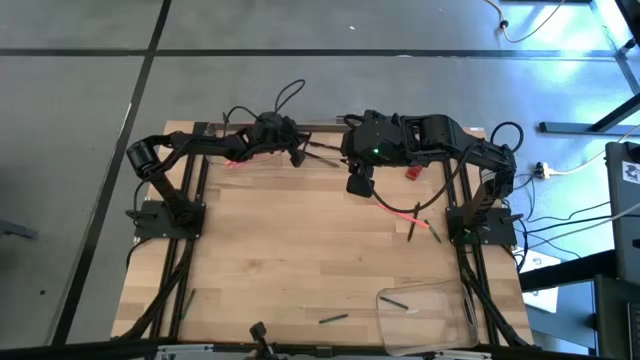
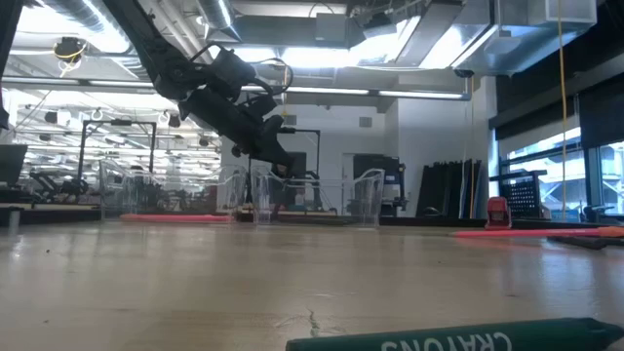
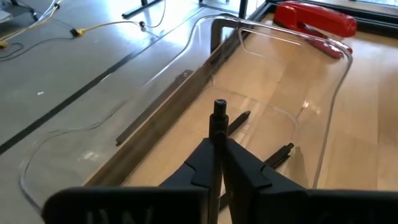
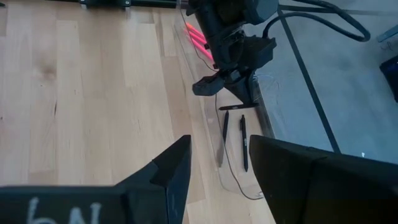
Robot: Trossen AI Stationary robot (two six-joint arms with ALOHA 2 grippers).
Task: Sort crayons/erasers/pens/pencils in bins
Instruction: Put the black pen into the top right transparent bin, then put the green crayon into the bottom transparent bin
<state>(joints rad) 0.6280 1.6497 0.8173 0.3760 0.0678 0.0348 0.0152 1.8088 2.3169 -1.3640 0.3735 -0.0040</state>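
From up here I see my left gripper (image 1: 297,157) hanging over the clear bin (image 3: 273,81) at the far edge of the desk (image 1: 300,260). In its wrist view the fingers (image 3: 202,165) are pressed together on a thin black pen (image 3: 218,134) that stands upright between them, its tip pointing down into the bin. Two more black pens (image 4: 234,138) lie on the bin's floor, side by side, just below that gripper. A red stapler-like thing (image 3: 314,18) sits on the desk just beyond the bin's far corner.

My right gripper (image 1: 360,184) hovers near the same bin, on its side toward the desk's middle, with its fingers (image 4: 171,168) partly open and nothing between them.

Some pink-red sticks (image 4: 198,36) lie in a second clear bin, past the left gripper in the right wrist view. Well away from that bin, another pink-red stick (image 1: 408,218) and a dark one (image 1: 416,226) lie on the bare wood near the right arm's base. A third clear bin (image 1: 425,315) stands at the near right corner of the desk with one stick (image 1: 402,303) in it, and a dark green one (image 1: 333,319) lies on the wood just beside that third bin. In the low view a green crayon (image 2: 458,337) lies right in front of the camera.
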